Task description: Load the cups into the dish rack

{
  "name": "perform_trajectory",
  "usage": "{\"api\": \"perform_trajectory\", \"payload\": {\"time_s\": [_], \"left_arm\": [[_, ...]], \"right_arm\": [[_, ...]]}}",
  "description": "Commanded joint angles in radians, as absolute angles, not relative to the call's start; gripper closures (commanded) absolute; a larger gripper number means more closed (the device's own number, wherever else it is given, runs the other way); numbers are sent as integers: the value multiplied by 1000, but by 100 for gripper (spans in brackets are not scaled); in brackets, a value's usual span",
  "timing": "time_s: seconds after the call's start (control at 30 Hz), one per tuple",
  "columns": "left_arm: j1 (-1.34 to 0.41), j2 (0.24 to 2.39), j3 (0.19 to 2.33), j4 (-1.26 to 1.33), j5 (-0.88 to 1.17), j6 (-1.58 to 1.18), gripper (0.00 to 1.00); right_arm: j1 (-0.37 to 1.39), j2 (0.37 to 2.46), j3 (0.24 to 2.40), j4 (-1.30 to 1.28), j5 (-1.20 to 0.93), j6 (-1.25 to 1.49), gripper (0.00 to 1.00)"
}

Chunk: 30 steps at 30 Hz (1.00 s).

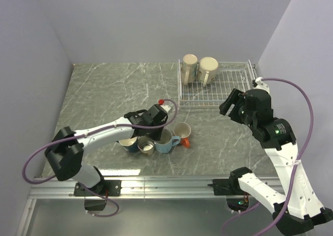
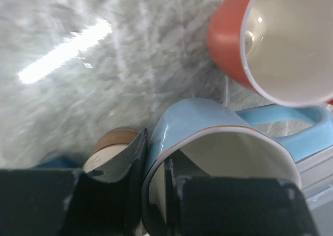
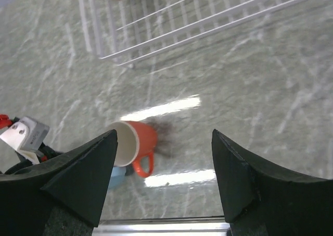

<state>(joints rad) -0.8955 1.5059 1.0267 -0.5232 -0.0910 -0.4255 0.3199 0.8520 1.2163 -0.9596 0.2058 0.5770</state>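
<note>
The white wire dish rack (image 1: 229,87) sits at the back right and holds two pale mugs (image 1: 189,68) (image 1: 208,69) in its left end. Four mugs cluster on the table: dark blue (image 1: 128,144), grey metallic (image 1: 146,146), light blue (image 1: 165,140) and orange with white inside (image 1: 182,132). My left gripper (image 1: 156,116) is shut on the light blue mug's rim (image 2: 208,137), one finger inside and one outside (image 2: 156,150). My right gripper (image 1: 234,106) is open and empty (image 3: 164,133), hovering above the table in front of the rack, with the orange mug (image 3: 135,142) below it.
The orange mug (image 2: 229,38) stands upright beside the light blue one. The grey mug (image 2: 112,147) touches my left outer finger. The rack's front rail (image 3: 208,22) is just beyond my right gripper. Walls close the back and sides.
</note>
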Motion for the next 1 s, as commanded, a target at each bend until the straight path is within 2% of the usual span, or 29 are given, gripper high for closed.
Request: {"api": "perform_trajectory", "payload": {"time_s": [0.0,0.27,0.4,0.43,0.5,0.57,0.77,0.9,0.97], "left_arm": [[-894,1379,1137,-549,-182,-410,100],[-894,1235,1264,-531,-313,-387,100],[-894,1111,1197,-350,-420,-325,100],[-894,1041,1128,-283,-437,-309,100],[-894,976,1054,-103,-462,-249,100],[-894,933,1009,-49,-475,-188,100],[-894,902,968,100,-482,-40,100],[-894,922,980,117,-466,-11,100],[-894,926,986,118,-456,25,100]], "right_arm": [[316,876,1270,-882,22,607,20],[316,953,1181,-560,-578,915,20],[314,1040,1216,-451,-744,1058,20],[313,1052,1203,-399,-843,1104,20],[313,1075,1146,-208,-918,1274,20],[314,1095,1115,-102,-971,1372,20],[333,1201,1121,-153,-1087,1428,20],[376,1229,1066,59,-1127,1615,20],[400,1246,1072,77,-1146,1628,20]]}}
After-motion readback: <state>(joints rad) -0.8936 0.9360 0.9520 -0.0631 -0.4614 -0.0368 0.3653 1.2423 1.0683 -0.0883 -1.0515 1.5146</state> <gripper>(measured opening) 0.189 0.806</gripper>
